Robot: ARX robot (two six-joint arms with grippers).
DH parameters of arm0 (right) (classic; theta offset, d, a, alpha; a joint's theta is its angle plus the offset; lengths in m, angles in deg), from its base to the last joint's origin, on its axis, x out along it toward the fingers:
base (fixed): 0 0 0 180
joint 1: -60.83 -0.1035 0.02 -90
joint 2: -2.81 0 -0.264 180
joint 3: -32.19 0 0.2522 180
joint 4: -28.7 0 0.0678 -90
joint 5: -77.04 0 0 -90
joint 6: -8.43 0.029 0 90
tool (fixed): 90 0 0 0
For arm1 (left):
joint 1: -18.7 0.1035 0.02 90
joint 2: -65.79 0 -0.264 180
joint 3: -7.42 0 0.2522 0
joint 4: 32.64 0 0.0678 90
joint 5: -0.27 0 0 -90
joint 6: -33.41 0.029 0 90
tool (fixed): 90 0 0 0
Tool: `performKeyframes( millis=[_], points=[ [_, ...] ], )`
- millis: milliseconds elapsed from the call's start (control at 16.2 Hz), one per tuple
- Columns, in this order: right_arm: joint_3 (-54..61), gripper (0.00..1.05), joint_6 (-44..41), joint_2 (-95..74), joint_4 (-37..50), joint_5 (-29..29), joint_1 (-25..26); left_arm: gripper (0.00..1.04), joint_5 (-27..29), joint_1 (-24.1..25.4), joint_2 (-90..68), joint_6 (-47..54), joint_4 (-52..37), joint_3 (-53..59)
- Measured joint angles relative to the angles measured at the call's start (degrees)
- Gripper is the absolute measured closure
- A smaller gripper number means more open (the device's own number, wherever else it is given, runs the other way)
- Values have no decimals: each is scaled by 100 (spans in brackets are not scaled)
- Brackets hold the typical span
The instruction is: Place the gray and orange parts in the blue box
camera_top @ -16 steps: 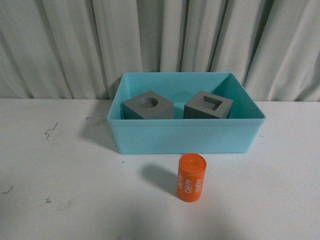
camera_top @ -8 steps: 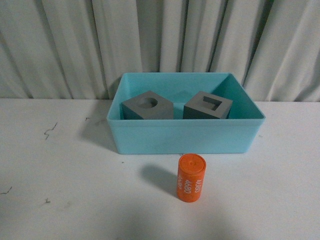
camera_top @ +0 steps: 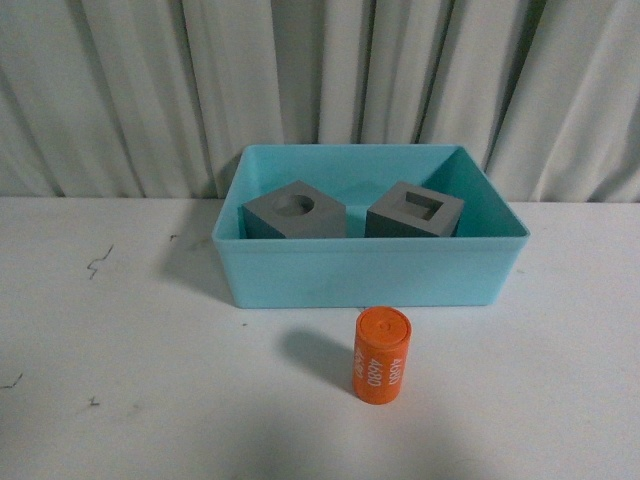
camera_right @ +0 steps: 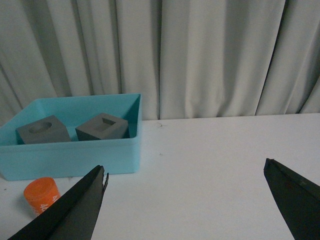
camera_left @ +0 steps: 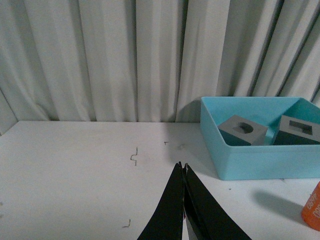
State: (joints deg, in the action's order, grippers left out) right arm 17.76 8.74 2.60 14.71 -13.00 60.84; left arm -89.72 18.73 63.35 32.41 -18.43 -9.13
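The blue box (camera_top: pixel 370 275) stands on the white table near the curtain. Inside it sit two gray cubes: one with a round recess (camera_top: pixel 295 211) on the left, one with a rectangular recess (camera_top: pixel 416 211) on the right. The orange cylinder (camera_top: pixel 381 356) with white digits stands upright on the table just in front of the box. Neither arm shows in the front view. My left gripper (camera_left: pixel 182 166) is shut and empty, over bare table left of the box (camera_left: pixel 260 160). My right gripper (camera_right: pixel 186 172) is wide open and empty, to the right of the box (camera_right: pixel 75 155) and cylinder (camera_right: pixel 41 194).
A gray-white curtain (camera_top: pixel 320 80) hangs right behind the table. Small dark marks (camera_top: pixel 100 262) dot the table's left side.
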Motion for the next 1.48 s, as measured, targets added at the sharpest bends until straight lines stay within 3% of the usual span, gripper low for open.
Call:
performKeyframes(
  millis=[677,1047,1108,1170,1232,1355,1478],
  points=[
    [0,6,0,2,2,0,0,101,2,-4,201,0,-22,219],
    [-50,6,59,-59,-256,20,11,30,2,-4,201,0,-22,219],
    [-632,6,402,-1121,-1329,398,299,18,2,-4,201,0,-24,219],
    [-1075,6,555,-2446,-807,592,723,6,4,-4,203,2,-26,219],
    [-1460,6,573,-3276,-127,857,739,7,2,-4,201,2,-26,219],
    [-2341,6,114,-5051,907,1534,79,7,0,-4,203,4,-24,219],
    [-2658,6,-479,-6347,1058,1473,-608,7,2,-4,201,4,-22,219]
  ],
)
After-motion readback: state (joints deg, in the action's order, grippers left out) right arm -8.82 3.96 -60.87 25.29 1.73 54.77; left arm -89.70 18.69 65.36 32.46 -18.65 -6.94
